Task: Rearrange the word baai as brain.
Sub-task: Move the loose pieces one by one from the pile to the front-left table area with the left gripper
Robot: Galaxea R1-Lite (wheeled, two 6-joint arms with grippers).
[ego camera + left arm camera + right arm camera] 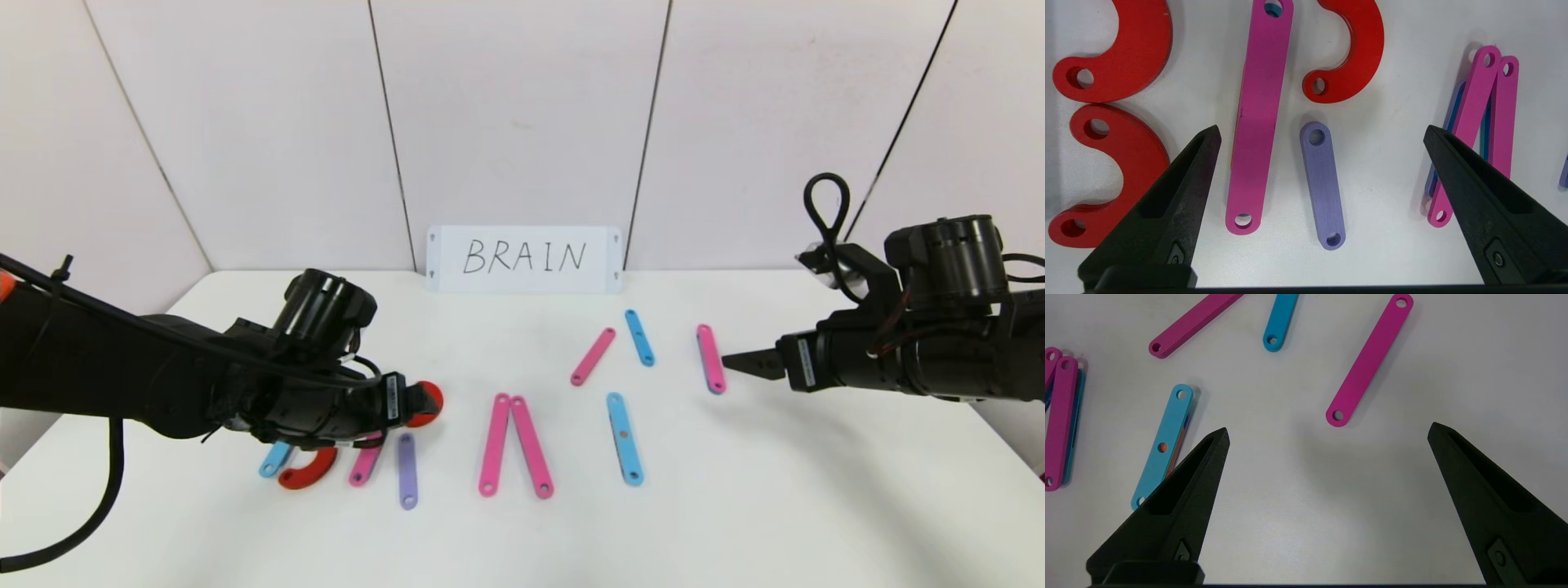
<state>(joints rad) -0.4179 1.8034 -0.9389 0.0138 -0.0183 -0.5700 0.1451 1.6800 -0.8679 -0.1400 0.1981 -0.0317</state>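
White card (pixel 524 259) behind scattered plastic strips (pixel 514 443)

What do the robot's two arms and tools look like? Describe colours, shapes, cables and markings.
Both arms are black, each with a cylindrical motor housing and loose black cables. The left tool and right tool each have two matte black, tapered, pointed fingers with a small diamond-shaped screw recess. A white label sits near each wrist; the left arm shows an orange patch.
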